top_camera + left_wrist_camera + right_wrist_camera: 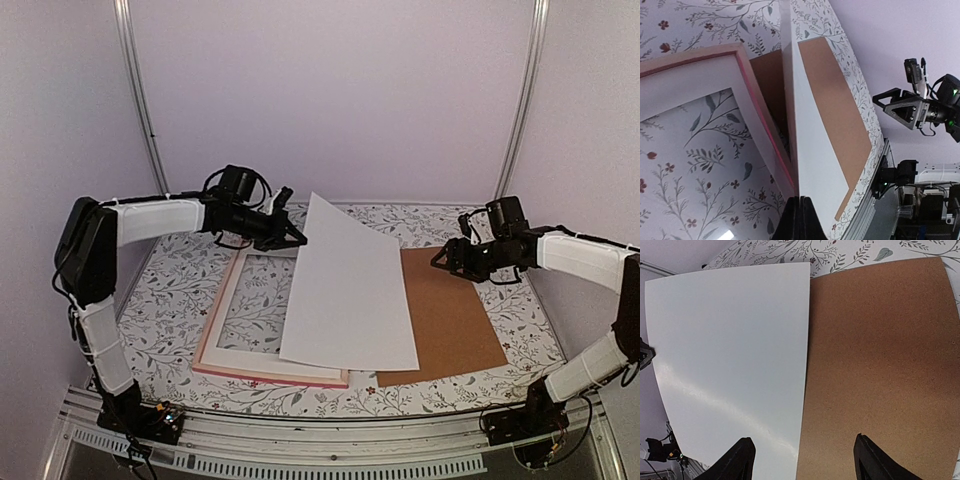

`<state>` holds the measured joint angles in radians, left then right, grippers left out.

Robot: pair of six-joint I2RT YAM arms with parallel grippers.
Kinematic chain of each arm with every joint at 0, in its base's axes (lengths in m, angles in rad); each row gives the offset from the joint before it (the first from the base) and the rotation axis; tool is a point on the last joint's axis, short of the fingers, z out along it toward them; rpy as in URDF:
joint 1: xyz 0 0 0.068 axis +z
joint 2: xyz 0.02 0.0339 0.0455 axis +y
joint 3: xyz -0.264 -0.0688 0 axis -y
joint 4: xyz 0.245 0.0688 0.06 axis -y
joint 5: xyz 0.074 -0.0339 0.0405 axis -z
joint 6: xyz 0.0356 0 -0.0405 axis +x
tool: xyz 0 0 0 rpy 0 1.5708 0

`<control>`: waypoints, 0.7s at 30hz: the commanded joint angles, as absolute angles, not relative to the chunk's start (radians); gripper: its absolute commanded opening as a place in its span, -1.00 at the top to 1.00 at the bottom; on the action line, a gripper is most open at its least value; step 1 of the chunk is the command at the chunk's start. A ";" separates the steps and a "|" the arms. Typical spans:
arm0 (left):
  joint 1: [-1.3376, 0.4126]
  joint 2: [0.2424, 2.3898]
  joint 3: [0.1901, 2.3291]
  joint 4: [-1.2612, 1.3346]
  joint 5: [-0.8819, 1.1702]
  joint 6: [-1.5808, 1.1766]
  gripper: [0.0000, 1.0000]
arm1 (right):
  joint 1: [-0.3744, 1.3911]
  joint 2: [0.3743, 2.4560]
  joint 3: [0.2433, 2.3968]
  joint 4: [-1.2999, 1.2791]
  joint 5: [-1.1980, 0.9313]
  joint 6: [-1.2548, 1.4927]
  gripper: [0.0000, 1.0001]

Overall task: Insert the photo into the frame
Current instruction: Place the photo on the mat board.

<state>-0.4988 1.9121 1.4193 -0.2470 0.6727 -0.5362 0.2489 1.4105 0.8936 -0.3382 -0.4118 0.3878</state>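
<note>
- The photo shows only a plain white, unprinted face in all three views. It is a large thin rectangular sheet with a faint sheen and a slight bow across its width.
- It sits at the centre of the table, tilted, with its 10 o'clock edge raised and its 5 o'clock corner low.
- The left gripper is clamped on the photo, its jaws pinched tight on the sheet's edge at about 10 o'clock. The left wrist view looks along the sheet almost edge-on from that grip.
- The frame lies flat at 9 o'clock of the photo. It has thin salmon-pink rails, and the sheet hides its right-hand part.
- A white mat board lies inside the frame, and the flowered tablecloth shows through its window.
- A brown hardboard backing lies flat at 3 o'clock of the frame, with the photo's right edge overlapping its left side.
- Whether the photo's low edge touches the frame or the backing cannot be told.
- The right gripper hovers at 2 o'clock over the far part of the backing. Its jaws are spread wide and grasp nothing.
</note>
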 commanded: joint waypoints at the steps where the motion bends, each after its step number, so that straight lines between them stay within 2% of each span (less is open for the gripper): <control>1: -0.429 1.873 1.425 -0.529 0.646 -0.341 1.00 | 0.256 1.436 0.897 -0.366 -0.379 0.359 -0.42; 10: -0.314 1.881 1.505 -0.810 0.463 -0.141 1.00 | 0.256 1.497 0.891 -0.336 -0.376 0.347 -0.42; 21: -0.222 1.961 1.570 -0.882 0.378 -0.040 1.00 | 0.256 1.532 0.909 -0.344 -0.382 0.328 -0.42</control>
<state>-0.2371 1.9209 1.5417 -0.8288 0.4122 -0.0986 0.2489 1.5127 0.8932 -0.3477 -0.3927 0.3454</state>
